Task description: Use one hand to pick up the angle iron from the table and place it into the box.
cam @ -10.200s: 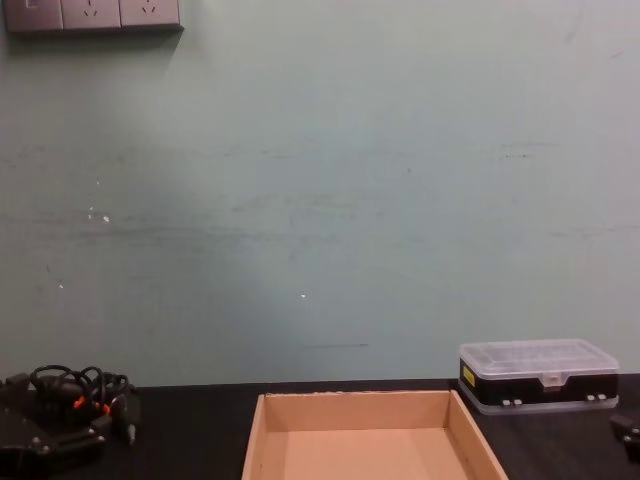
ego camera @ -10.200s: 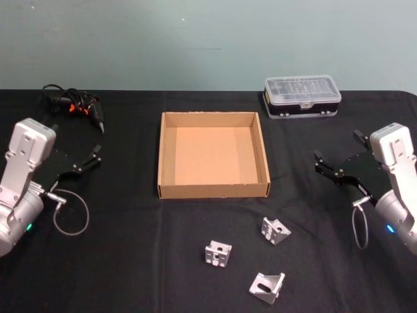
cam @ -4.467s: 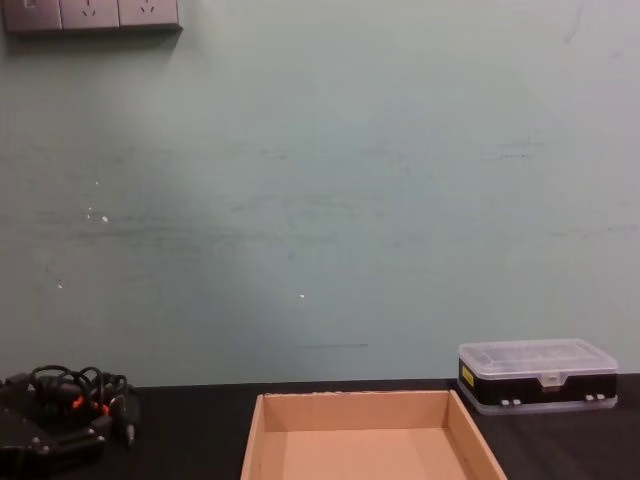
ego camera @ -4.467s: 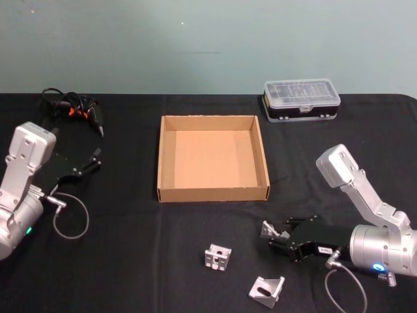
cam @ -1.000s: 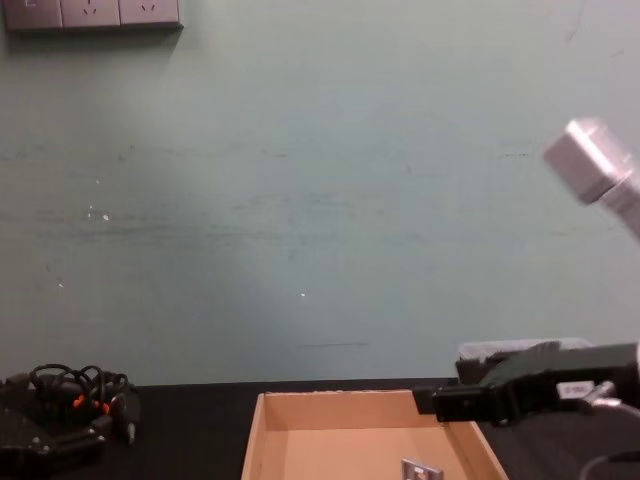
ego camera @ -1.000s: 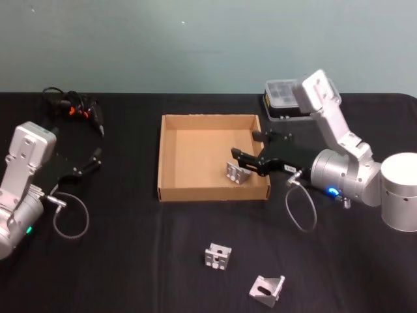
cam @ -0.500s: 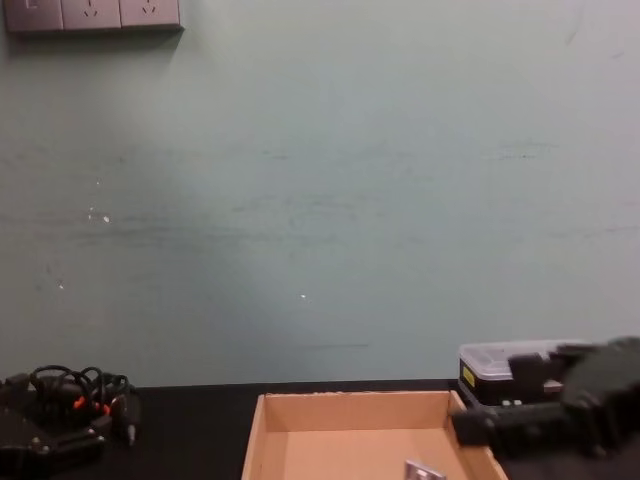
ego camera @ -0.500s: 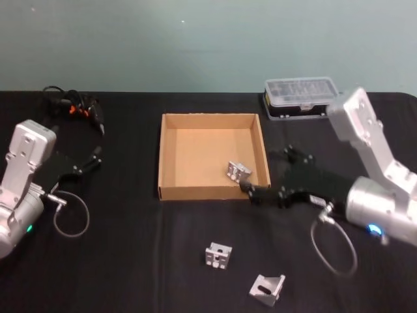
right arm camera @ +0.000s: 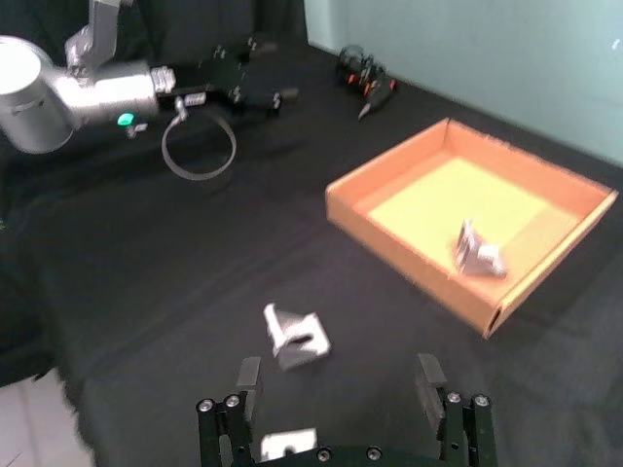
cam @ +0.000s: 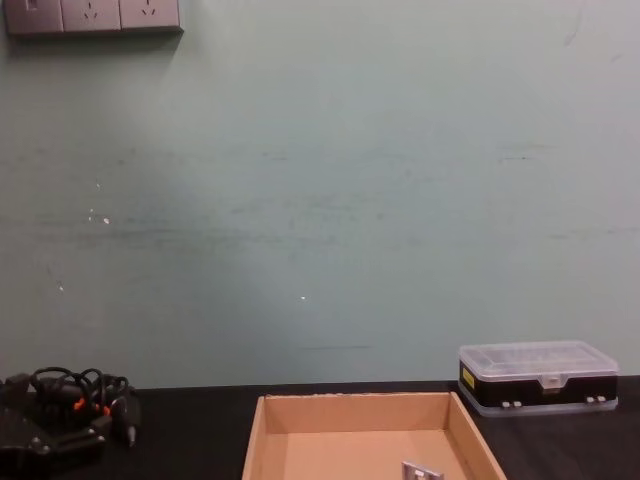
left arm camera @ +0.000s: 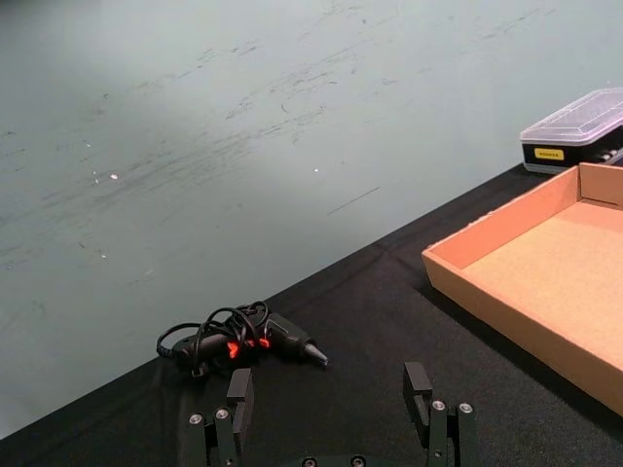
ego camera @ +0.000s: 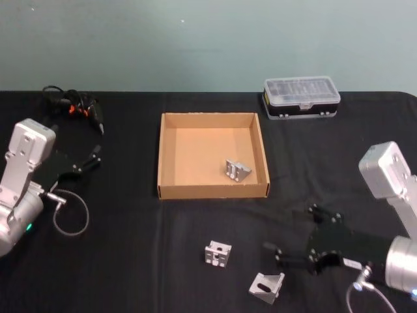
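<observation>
Two angle irons (ego camera: 218,254) by right tool (right arm camera: 338,375)

Looking down from the head over the table (ego camera: 117,261), box (ego camera: 213,190) mid-frame. Facing level from the chest toward the wall (cam: 320,200), catching the box's far part and the case (cam: 538,377). Riding low at both wrists, each sharing the box.

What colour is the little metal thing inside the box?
Silver-grey angle iron, lying in the tan box; the head view shows it best.
</observation>
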